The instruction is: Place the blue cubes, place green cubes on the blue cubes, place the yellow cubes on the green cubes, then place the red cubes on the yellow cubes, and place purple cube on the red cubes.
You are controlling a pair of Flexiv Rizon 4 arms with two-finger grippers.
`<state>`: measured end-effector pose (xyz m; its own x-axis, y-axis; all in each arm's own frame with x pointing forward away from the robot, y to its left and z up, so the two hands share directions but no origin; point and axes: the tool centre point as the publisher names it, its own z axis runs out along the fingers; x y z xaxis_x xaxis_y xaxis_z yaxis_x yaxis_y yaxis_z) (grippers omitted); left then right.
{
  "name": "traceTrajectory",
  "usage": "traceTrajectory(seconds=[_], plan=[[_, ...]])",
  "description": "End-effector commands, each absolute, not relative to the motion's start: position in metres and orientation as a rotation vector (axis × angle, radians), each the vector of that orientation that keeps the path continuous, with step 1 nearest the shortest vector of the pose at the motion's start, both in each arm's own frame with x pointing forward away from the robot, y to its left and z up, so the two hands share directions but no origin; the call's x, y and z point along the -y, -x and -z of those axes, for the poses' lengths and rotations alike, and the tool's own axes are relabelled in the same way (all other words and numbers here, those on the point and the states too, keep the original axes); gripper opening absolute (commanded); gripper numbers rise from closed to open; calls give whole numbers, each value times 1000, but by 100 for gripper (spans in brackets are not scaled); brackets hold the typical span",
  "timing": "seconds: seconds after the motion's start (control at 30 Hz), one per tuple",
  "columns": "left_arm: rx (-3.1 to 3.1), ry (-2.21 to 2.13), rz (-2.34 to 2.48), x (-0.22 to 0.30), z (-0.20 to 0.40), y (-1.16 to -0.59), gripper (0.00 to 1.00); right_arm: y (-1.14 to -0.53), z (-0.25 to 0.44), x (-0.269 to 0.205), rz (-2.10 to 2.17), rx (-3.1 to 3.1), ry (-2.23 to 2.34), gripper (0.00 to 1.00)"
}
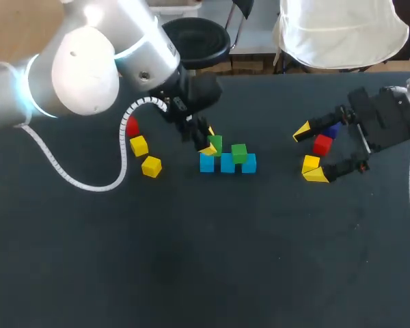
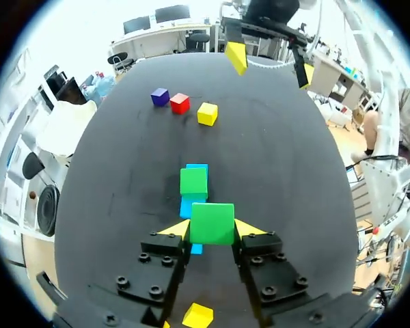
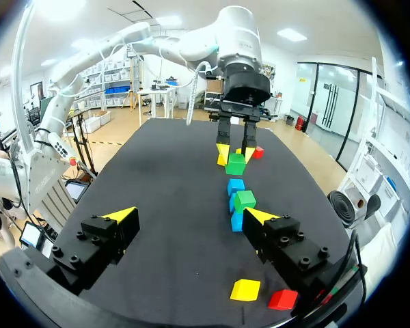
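Misalignment on release is the main hazard at this step. My left gripper [image 2: 212, 231] pinches a green cube [image 2: 212, 220] from two sides over the end of the blue cubes [image 1: 227, 165] nearest my left arm. It does not touch them yet. The three blue cubes lie in a close row on the desk [image 1: 191, 260]. A second green cube [image 1: 239, 152] already sits on the row toward its other end.

Fault 1: offset release. With too little of its base over the blue cubes, the held cube would likely tip off onto the desk. Cause: in the left wrist view the cube hides most of the row beneath it.

Fault 2: contact on descent. A low fingertip could push the end blue cube out of line, or the held cube could nudge the seated one. Cause: little clearance between the two green positions.

Fault 3: drag on opening. Uneven finger release could twist the cube.

My right gripper [image 3: 191, 216] is spread wide and carries nothing. It is well apart from the row, with a red cube [image 1: 322, 144], a yellow cube [image 1: 310, 163] and the purple cube [image 1: 331, 130] on the desk near its fingers, so I judge it no collision risk where it stands
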<state>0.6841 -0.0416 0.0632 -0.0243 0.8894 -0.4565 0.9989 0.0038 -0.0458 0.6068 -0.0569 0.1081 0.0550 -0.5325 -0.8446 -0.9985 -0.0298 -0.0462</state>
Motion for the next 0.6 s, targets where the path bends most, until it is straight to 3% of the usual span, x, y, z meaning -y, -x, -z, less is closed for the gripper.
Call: traceTrajectory(seconds=[0.03,0.6], plan=[[-1989,-1964,533,44,-58,-688,0,-606,-108,57,-859,-1557,1646,100],[-2049,-1938,515,47,-28,-696,0,-606,-108,57,-859,-1557,1646,100]])
